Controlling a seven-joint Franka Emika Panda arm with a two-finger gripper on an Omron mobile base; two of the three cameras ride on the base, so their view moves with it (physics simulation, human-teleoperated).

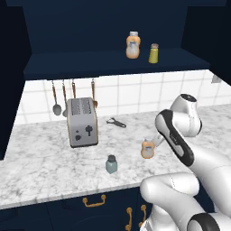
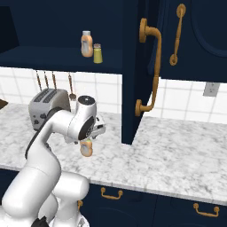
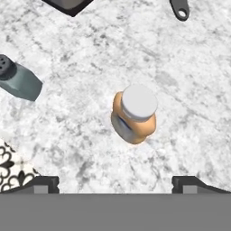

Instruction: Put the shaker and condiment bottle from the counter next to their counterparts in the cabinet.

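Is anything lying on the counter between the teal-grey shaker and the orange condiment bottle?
No. In the hand view, bare marble counter separates the shaker from the condiment bottle.

Shaker (image 1: pixel 111 164), bottle (image 1: pixel 147 149) upright on counter (image 1: pixel 45 153).

Count: two orange condiment bottles (image 1: pixel 147 148) (image 1: pixel 132 45), two shakers (image 1: pixel 111 164) (image 1: pixel 154 53), one toaster (image 1: pixel 82 122), one bottle opener (image 1: pixel 116 122), four hanging utensils (image 1: pixel 56 97).

In the hand view, nothing hides the condiment bottle (image 1: pixel 147 149); the toaster (image 3: pixel 67 4) is cut off.
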